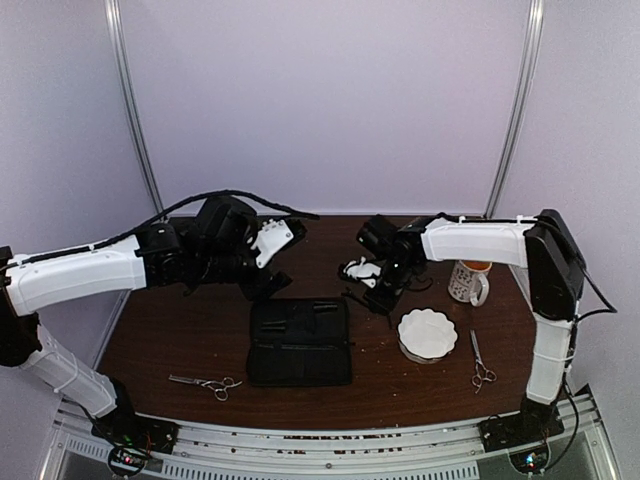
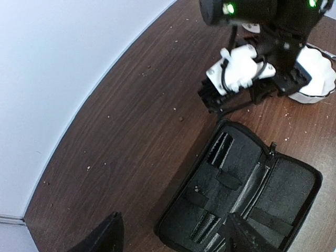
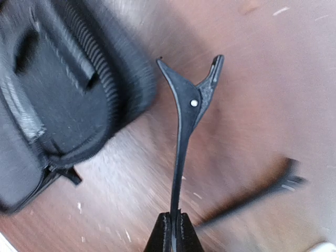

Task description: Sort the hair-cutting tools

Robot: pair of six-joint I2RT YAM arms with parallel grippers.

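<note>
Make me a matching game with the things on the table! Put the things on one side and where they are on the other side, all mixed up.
Things
1. black clip
2. white bowl
3. zip case
4. mug

Where
A. lying open in the middle of the table
B. standing behind the bowl, toward the right edge
C. pinched in the right gripper
D. just right of the case

Pairs: 1-C, 2-D, 3-A, 4-B
</note>
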